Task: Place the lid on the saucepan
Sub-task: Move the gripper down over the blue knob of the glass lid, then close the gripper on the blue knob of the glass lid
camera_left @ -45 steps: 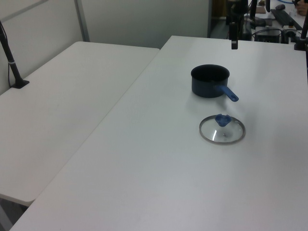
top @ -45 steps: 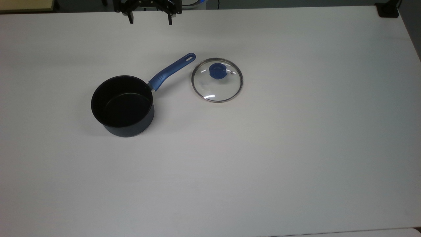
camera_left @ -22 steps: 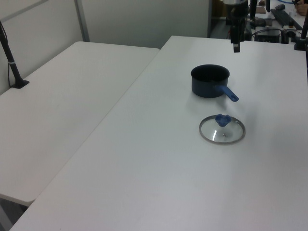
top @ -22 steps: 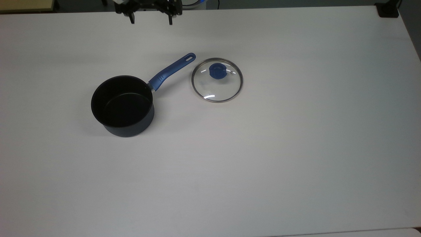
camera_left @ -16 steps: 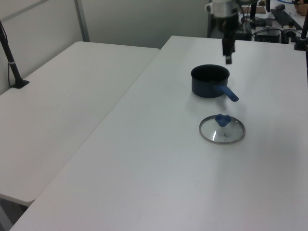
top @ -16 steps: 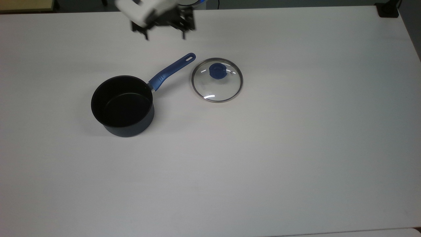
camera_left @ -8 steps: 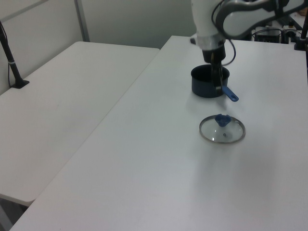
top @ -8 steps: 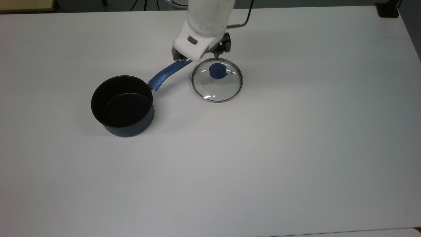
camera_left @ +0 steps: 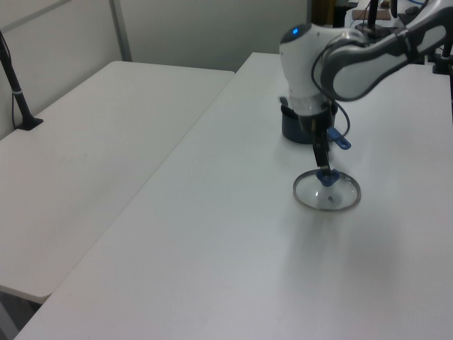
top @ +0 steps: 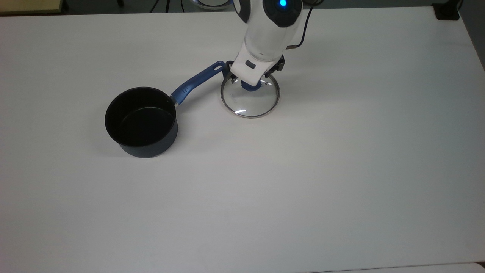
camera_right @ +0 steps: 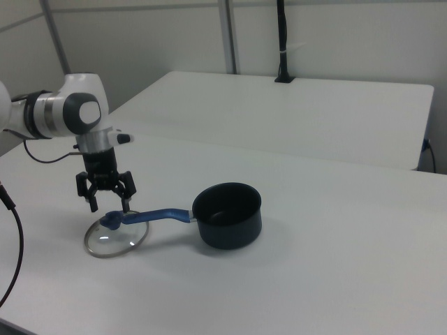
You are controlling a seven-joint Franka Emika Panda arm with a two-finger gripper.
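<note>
The lid (top: 248,103), clear glass with a metal rim and a blue knob (camera_right: 112,220), lies flat on the white table (top: 303,182). At the top view's left of it stands the black saucepan (top: 141,121); its blue handle (top: 197,81) points toward the lid. My gripper (top: 250,80) hangs directly over the knob. In the right view the gripper (camera_right: 110,204) is open, one finger on each side just above the knob, holding nothing. In the left view the gripper (camera_left: 323,164) points down at the lid (camera_left: 327,195), and the arm covers most of the saucepan (camera_left: 297,132).
A second white table (camera_left: 85,156) adjoins this one, with a black post (camera_left: 18,92) standing on it. A dark cable (camera_right: 15,251) hangs near the right view's left edge. A black block (top: 447,11) sits at the top view's upper right corner.
The arm came from the table's far edge, crossed past the saucepan's handle and lowered over the lid's knob. The gripper stayed open. Saucepan and lid have not moved.
</note>
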